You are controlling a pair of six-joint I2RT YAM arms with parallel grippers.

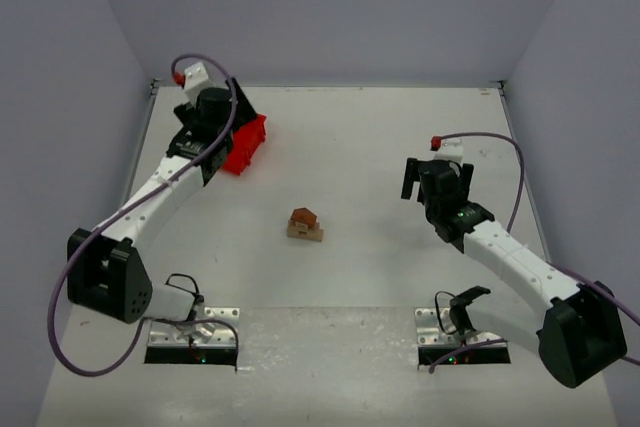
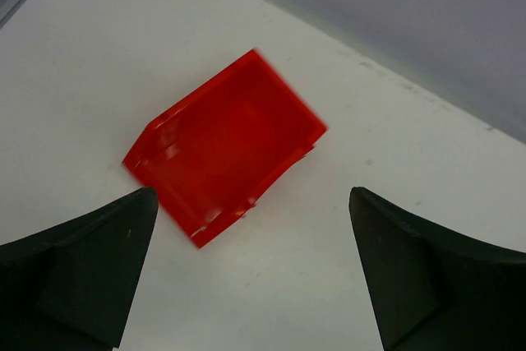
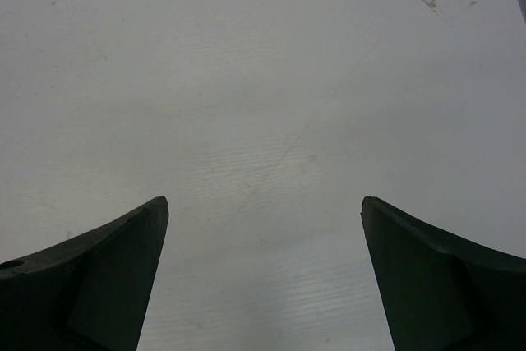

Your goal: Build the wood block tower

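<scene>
The wood block tower [image 1: 305,225] stands in the middle of the table: pale tan pieces at the bottom and a reddish-brown wedge [image 1: 303,215] on top. It shows in neither wrist view. My left gripper [image 1: 213,143] is at the back left, over the red bin, far from the tower. In the left wrist view the left gripper [image 2: 253,195] is open and empty. My right gripper [image 1: 437,177] is to the right of the tower, apart from it. In the right wrist view the right gripper [image 3: 265,200] is open and empty above bare table.
A red plastic bin [image 1: 246,145] sits at the back left beside my left arm. In the left wrist view the bin [image 2: 226,147] lies just ahead of the fingertips. Grey walls close the table on the back and both sides.
</scene>
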